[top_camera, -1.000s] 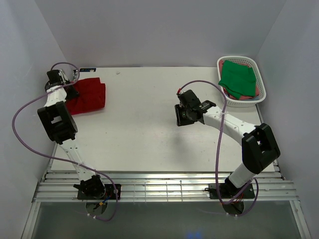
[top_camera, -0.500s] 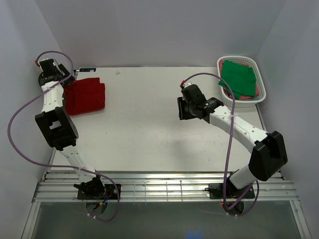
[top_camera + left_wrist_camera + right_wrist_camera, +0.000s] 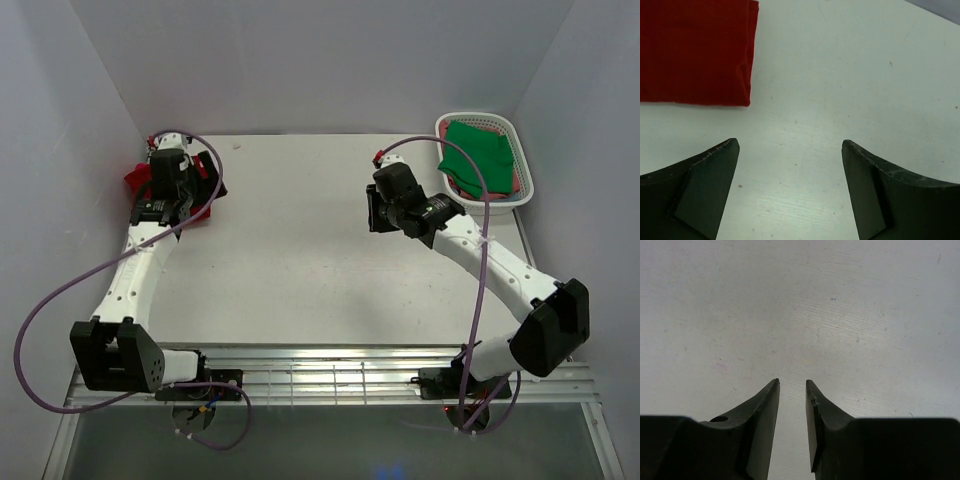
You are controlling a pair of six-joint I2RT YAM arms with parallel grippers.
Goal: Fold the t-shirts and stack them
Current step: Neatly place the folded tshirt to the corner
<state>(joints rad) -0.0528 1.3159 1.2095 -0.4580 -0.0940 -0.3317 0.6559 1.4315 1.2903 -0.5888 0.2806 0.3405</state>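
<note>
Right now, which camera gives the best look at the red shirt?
The left wrist view: the red shirt lies flat and folded, its edge and corner sharp, though cut off by the frame. In the top view the left arm covers most of it. The right wrist view shows none of it.

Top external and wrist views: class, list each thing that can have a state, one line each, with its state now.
red t-shirt: folded, lying flat, not held.
green t-shirt: in the basket, on top.
pinkish-red t-shirt: in the basket, under the green one.
basket: upright, holding both shirts.
left gripper: open, empty.
right gripper: jaws slightly apart, empty.
</note>
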